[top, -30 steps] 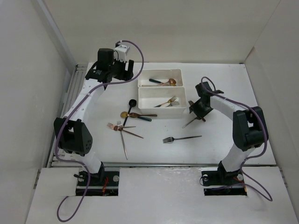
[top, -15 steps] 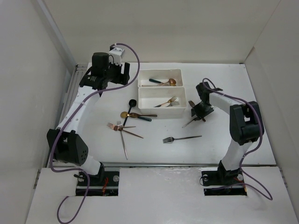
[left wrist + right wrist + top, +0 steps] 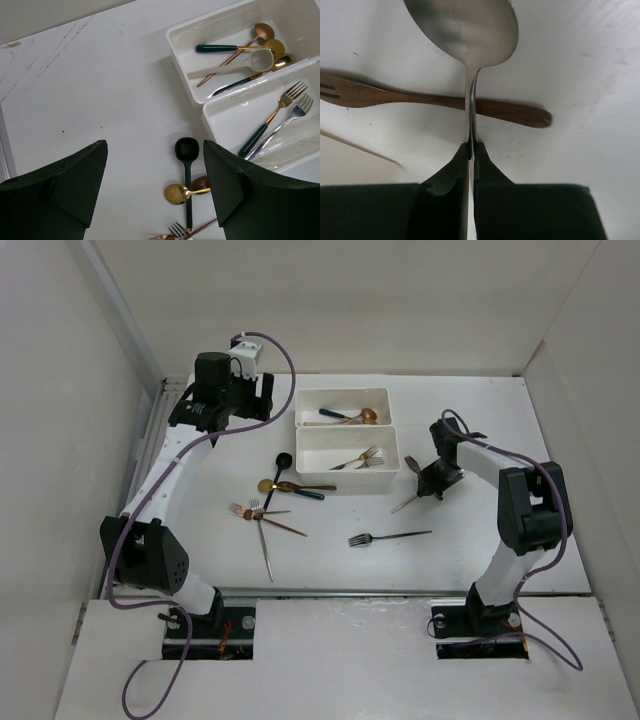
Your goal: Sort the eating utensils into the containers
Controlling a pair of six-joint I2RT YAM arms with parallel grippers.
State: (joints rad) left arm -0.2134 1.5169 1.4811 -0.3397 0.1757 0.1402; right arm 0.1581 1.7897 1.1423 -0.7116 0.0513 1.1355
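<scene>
My right gripper [image 3: 471,146] [image 3: 433,480] is shut on the thin handle of a silver spoon [image 3: 465,25], just right of the trays. The spoon crosses over a dark brown fork [image 3: 420,97] lying on the table. Two white trays stand side by side: the far tray [image 3: 340,392] [image 3: 175,37] holds spoons, the near tray [image 3: 345,484] [image 3: 215,125] holds forks. My left gripper [image 3: 155,150] [image 3: 262,390] hangs open and empty, high over the table left of the trays. Below it lie a black spoon [image 3: 187,150] [image 3: 281,465] and a gold spoon [image 3: 176,193] [image 3: 267,485].
Loose on the table are copper forks [image 3: 250,510], a silver fork [image 3: 265,545] and a dark fork [image 3: 385,537] near the front. White walls close in the left, back and right sides. A metal rail [image 3: 160,430] runs along the table's left edge.
My right gripper's jaws have closed onto the silver spoon's handle. The left arm swung a little left and toward the front, staying open.
</scene>
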